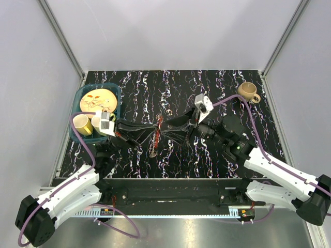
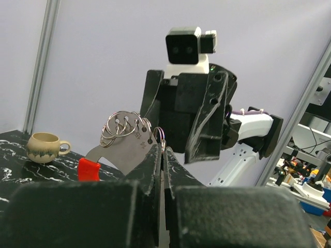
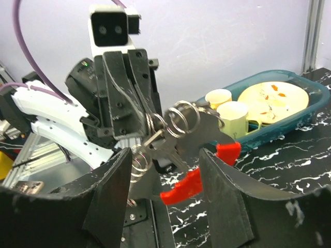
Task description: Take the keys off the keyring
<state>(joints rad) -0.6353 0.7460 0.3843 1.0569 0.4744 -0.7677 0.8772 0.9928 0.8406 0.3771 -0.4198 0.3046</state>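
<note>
The keys (image 3: 178,142) hang as a bunch of flat grey metal pieces with several silvery rings and a bright red curved piece (image 3: 182,188), held in the air over the table's middle (image 1: 159,125). My left gripper (image 2: 162,150) is shut on the keyring (image 2: 162,138), a thin wire loop pinched edge-on at its fingertips. The flat grey key piece (image 2: 124,150) and the red piece (image 2: 88,169) hang to its left. My right gripper (image 3: 164,155) is open, one finger on each side of the bunch, touching nothing that I can see. Both grippers meet tip to tip in the top view (image 1: 161,132).
A teal basket (image 1: 117,94) at the left holds a yellow plate (image 1: 98,98) and pale cups (image 1: 81,124). A brown mug (image 1: 249,91) stands at the back right. The small ring-like object (image 1: 153,153) below the grippers is the lower end of the hanging key bunch.
</note>
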